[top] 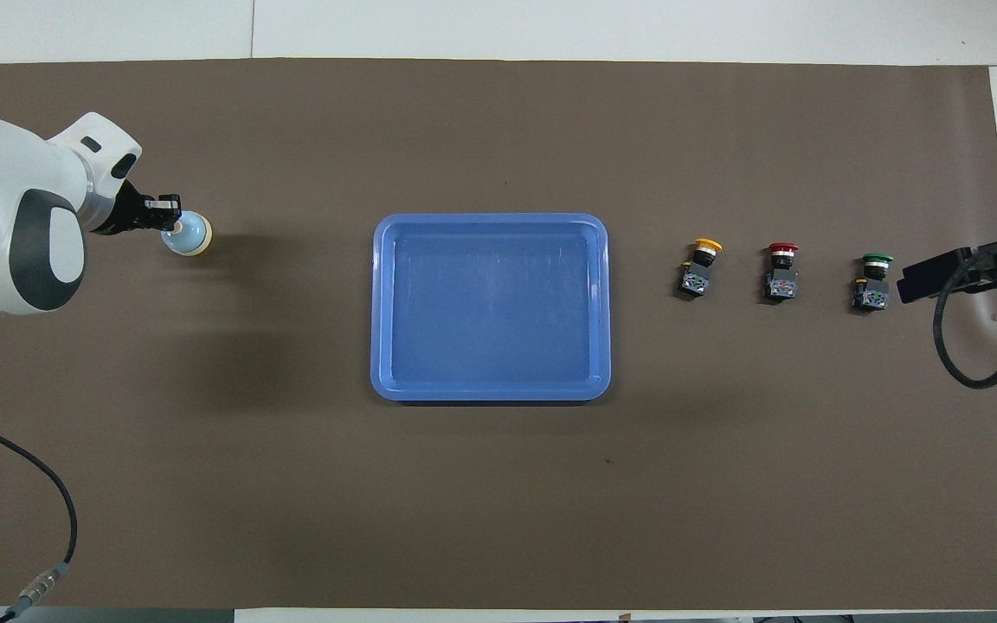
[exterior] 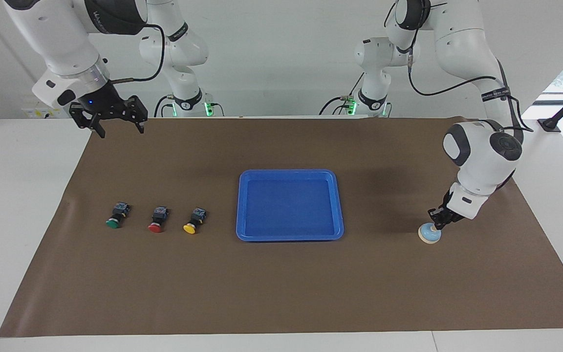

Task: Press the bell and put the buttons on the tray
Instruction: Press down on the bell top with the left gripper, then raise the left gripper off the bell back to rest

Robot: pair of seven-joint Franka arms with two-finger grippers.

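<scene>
tray (exterior: 290, 173) at the middle of the mat (exterior: 281, 293). three buttons (exterior: 157, 219) in a row beside it, toward the right arm's end of the table, lying on their sides (caps pointing away from the robots), apart from one another. bell (exterior: 429, 234) on the mat toward the left arm's end, well apart from the tray. left gripper (exterior: 439, 224) set down on top of the bell. right gripper (exterior: 115, 128) raised over the mat's edge at the right arm's end, clear of the buttons.
</scene>
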